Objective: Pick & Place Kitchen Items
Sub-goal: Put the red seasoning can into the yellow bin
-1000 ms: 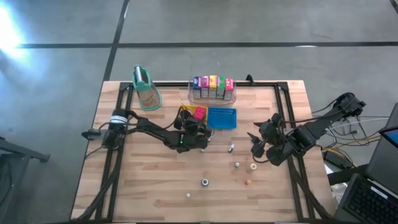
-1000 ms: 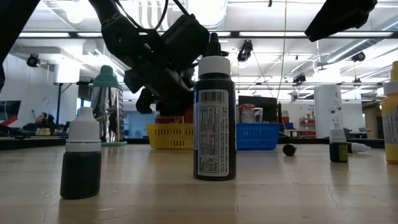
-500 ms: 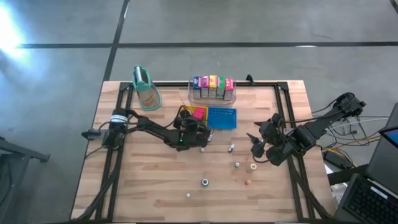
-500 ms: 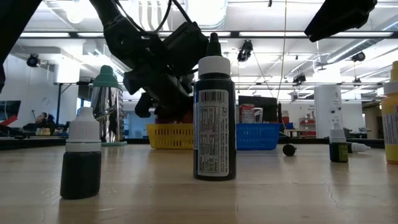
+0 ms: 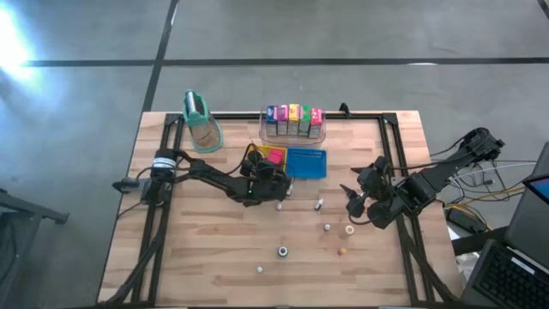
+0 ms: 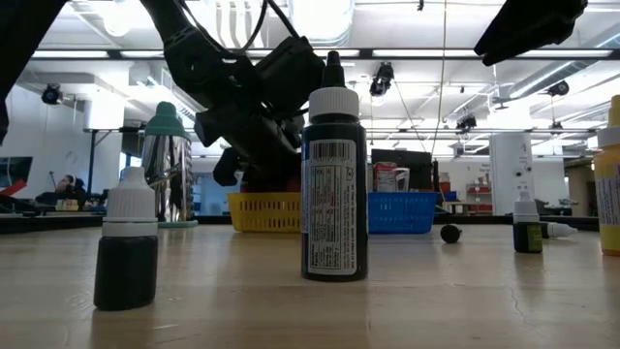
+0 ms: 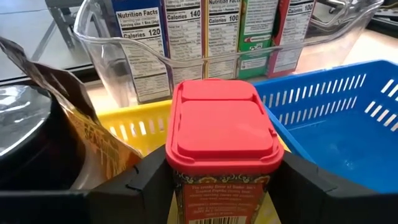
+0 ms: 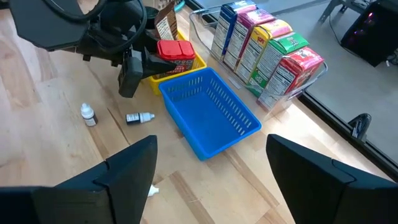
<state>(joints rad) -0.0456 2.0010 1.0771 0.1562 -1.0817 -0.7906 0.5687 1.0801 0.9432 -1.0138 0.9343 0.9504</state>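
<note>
A red block [image 7: 222,127], a container with a red snap lid, stands upright over the yellow tray [image 7: 127,127], and my left gripper [image 7: 221,183] is open around it. An orange pouch [image 7: 74,118] leans in the same tray. Several colourful cartons [image 5: 293,118] stand in a row in the clear bin [image 5: 262,130] at the far edge. My right gripper [image 8: 211,180] hangs open above the table's right side [image 5: 356,202], with nothing between its fingers. Tiny white-capped bottles [image 5: 327,227] lie scattered on the wood toward the near edge. My left gripper's two open fingers stand either side of the red block, just below the lid. The fingers come nearly level from the table's near left side. The block stands upright; its base is out of view, so whether it rests in the tray I cannot tell.
The blue tray [image 5: 306,162] sits right of the yellow one. A tall tan container with a teal top [image 5: 200,120] stands at the far left. In the low view a dark bottle [image 6: 334,184] and a smaller one [image 6: 126,252] stand close to the camera.
My left gripper has turned a little at the wrist over the yellow tray; it has not shifted along the table.
</note>
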